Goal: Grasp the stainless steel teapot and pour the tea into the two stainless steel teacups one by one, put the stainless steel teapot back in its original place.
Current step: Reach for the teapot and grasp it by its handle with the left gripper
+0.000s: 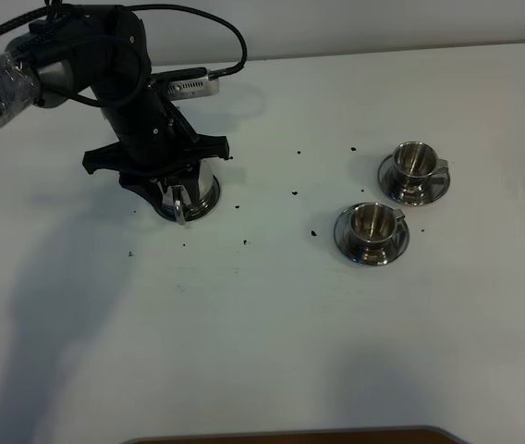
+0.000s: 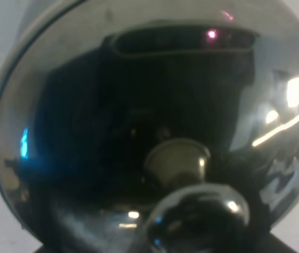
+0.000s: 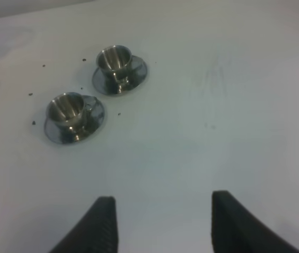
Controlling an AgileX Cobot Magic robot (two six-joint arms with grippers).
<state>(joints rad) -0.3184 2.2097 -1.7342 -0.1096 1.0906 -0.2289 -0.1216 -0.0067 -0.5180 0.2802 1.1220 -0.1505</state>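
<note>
The stainless steel teapot (image 1: 203, 193) stands on the table at the left, mostly hidden under my left gripper (image 1: 177, 188). Its loop handle (image 1: 181, 207) sticks out toward the front between the dark fingers. In the left wrist view the domed lid (image 2: 86, 105) fills the picture, with its knob (image 2: 191, 211) close to the camera; the fingertips just show at the bottom edge. The coaster is hidden under the pot. The two teacups stand on saucers at the right: the far one (image 1: 415, 163) (image 3: 115, 59) and the near one (image 1: 372, 225) (image 3: 66, 108). My right gripper (image 3: 160, 224) is open and empty, well away from the cups.
Small black specks (image 1: 294, 192) lie scattered on the white table (image 1: 272, 342) between the teapot and the cups. The left arm and its cable (image 1: 235, 46) reach in from the upper left. A dark edge (image 1: 290, 435) runs along the front.
</note>
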